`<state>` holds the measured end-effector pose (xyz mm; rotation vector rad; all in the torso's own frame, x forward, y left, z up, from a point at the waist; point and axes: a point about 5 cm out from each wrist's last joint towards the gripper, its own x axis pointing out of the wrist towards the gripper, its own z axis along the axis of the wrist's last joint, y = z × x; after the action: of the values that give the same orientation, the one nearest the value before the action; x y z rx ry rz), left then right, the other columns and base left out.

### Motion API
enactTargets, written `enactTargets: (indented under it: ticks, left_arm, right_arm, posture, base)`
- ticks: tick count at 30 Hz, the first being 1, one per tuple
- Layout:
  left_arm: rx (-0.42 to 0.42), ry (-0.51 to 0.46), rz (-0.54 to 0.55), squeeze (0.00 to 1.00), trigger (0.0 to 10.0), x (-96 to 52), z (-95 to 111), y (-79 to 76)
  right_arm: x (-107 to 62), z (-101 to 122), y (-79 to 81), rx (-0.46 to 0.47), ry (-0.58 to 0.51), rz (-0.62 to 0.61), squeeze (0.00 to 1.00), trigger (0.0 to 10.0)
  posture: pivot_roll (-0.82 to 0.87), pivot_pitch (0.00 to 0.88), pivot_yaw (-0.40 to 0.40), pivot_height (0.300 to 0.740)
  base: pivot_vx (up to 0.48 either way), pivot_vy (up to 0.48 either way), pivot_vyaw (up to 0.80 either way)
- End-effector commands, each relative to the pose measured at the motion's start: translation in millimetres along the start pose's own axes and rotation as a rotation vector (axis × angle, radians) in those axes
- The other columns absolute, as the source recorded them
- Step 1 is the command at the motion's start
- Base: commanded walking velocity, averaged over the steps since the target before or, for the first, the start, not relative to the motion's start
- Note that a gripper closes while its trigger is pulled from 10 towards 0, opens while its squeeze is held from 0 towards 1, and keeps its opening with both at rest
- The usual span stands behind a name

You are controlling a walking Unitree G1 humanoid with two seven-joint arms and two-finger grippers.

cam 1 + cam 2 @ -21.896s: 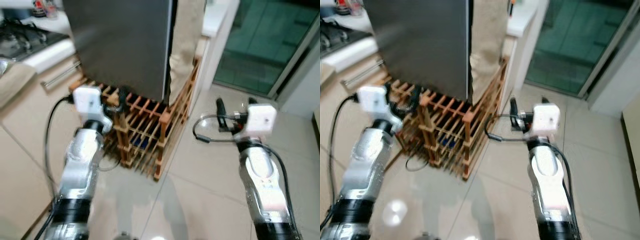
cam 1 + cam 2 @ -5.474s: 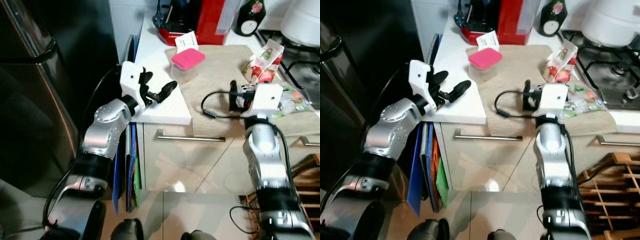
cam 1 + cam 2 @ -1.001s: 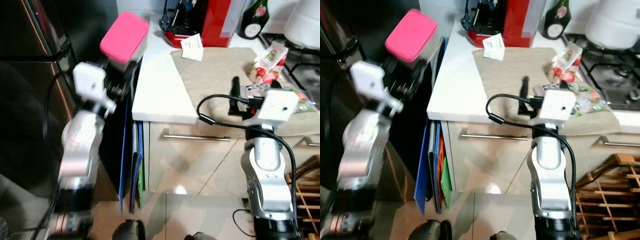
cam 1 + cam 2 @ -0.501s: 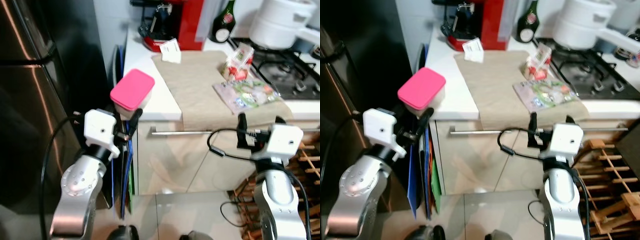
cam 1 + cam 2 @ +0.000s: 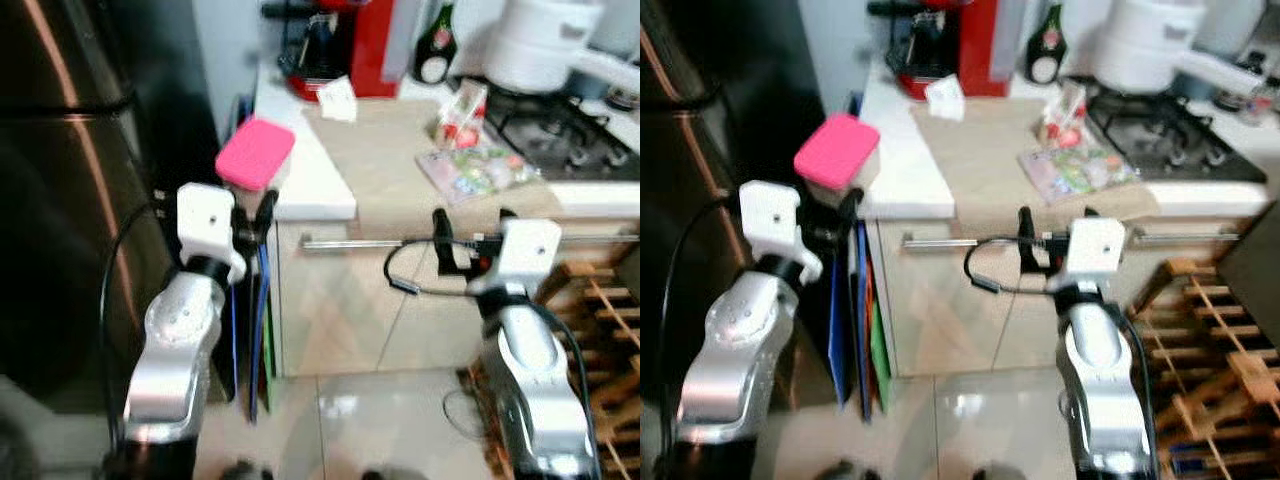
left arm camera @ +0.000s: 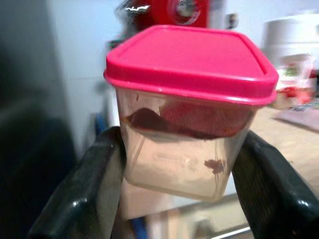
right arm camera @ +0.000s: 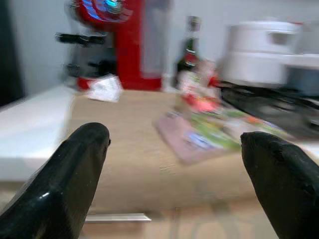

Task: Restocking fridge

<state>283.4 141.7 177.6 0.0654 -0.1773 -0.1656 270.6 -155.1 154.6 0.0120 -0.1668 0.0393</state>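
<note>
One pink-lidded container (image 6: pixel 187 107) clamped in left hand (image 5: pixel 252 215); right hand (image 5: pixel 1052 237) spread, holding nothing.

A clear tub (image 6: pixel 187 149) with a pink lid (image 6: pixel 192 62) sits mid-frame, clamped between the left gripper's (image 6: pixel 179 184) two black fingers (image 6: pixel 92 191), one on each side wall. Dark food shows inside. The background is blurred.

A clear container (image 6: pixel 185 154) with a pink lid (image 6: pixel 192 59); red appliance (image 5: pixel 985 40) behind.

Clear tub (image 6: pixel 187 149), pink lid on, upright, clamped in left gripper (image 6: pixel 179 199)
</note>
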Motion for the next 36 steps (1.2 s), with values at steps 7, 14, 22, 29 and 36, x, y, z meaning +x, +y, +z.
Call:
enactTargets:
  ticks: [7, 14, 22, 29, 36]
  left_arm:
    - [-0.003, 0.011, 0.008, 0.0, 10.0, 4.7, -1.5, 0.8]
    - [-0.004, 0.012, 0.003, 0.0, 10.0, 6.9, -1.8, 1.5]
    - [-0.011, 0.014, -0.005, 0.0, 10.0, 7.4, -1.4, 0.0]
    - [-0.01, 0.016, -0.019, 0.0, 10.0, 7.0, -1.9, -1.8]
    - [-0.006, 0.015, -0.048, 0.0, 10.0, 6.9, -2.0, -6.0]
  right_arm:
    - [4.0, -6.8, -1.6, 0.009, 0.028, -0.003, 0.0, 10.0]
    - [5.5, -9.0, -0.3, 0.01, 0.032, -0.002, 0.0, 10.0]
    - [3.6, -15.4, -0.2, 0.011, 0.051, -0.008, 0.0, 10.0]
    - [2.7, -18.7, 0.2, 0.014, 0.059, -0.009, 0.0, 10.0]
    - [3.0, -22.1, 1.1, 0.013, 0.068, -0.007, 0.0, 10.0]
  posture:
    - [-0.03, 0.032, -0.013, 0.74]
    - [-0.03, 0.03, -0.008, 0.74]
    - [-0.04, 0.033, 0.006, 0.74]
    - [-0.04, 0.028, 0.015, 0.74]
    - [-0.04, 0.019, 0.018, 0.74]
  base:
    - [-0.275, 0.0, 0.0]
    - [-0.268, 0.0, 0.0]
    - [-0.327, 0.0, 0.0]
    - [-0.333, 0.0, 0.0]
    - [-0.328, 0.0, 0.0]
